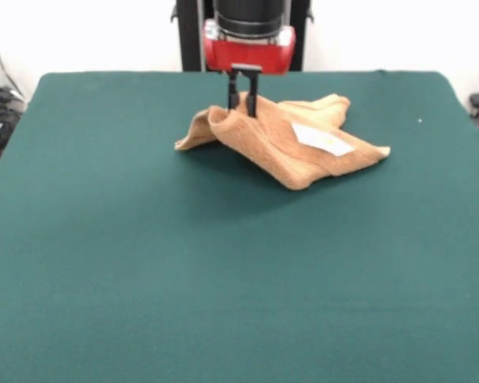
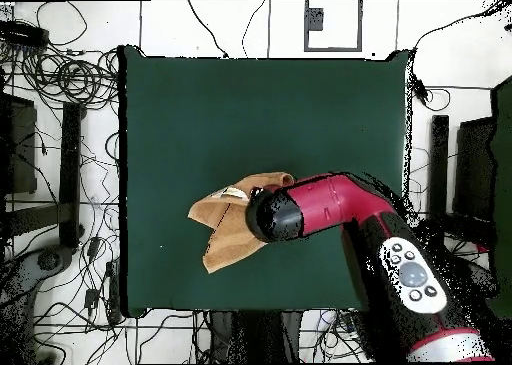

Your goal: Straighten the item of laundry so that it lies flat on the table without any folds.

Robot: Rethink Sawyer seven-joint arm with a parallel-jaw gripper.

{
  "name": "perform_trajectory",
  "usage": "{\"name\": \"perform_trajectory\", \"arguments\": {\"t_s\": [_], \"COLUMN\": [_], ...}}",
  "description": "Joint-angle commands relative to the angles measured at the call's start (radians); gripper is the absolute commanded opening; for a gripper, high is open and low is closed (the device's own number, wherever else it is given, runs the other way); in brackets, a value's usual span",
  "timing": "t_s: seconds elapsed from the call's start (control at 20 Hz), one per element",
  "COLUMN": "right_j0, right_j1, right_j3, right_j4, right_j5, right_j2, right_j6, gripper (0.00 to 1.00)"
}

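The orange-tan towel lies crumpled on the far half of the green table, with folds and its white label facing up. My gripper comes straight down onto the towel's far-left part, its fingers shut on a raised fold there, so the cloth peaks up at that spot. In the overhead view the towel shows left of the arm's red and black head, which hides the gripper and part of the cloth. The label shows at the towel's upper edge.
The arm reaches in from the lower right of the overhead view across the table's right part. Cables and stands lie on the floor around the table.
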Motion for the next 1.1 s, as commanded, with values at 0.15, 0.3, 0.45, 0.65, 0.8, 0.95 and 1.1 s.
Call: {"name": "perform_trajectory", "arguments": {"t_s": [0.15, 0.3, 0.45, 0.65, 0.8, 0.95, 1.1], "right_j0": [0.112, 0.125, 0.142, 0.162, 0.141, 0.084, 0.061], "right_j1": [0.108, 0.101, 0.095, 0.11, 0.148, 0.195, 0.238], "right_j3": [-0.094, -0.104, -0.115, -0.143, -0.164, -0.184, -0.235], "right_j4": [-0.064, -0.07, -0.079, -0.081, -0.049, 0.018, 0.069], "right_j5": [0.004, 0.073, 0.157, 0.243, 0.301, 0.409, 0.515], "right_j2": [-0.029, -0.032, -0.038, -0.046, -0.017, 0.033, 0.062], "right_j6": [-0.018, -0.069, -0.125, -0.173, -0.239, -0.347, -0.399], "gripper": [0.0, 0.0, 0.0, 0.0, 0.0, 0.0, 0.0]}}
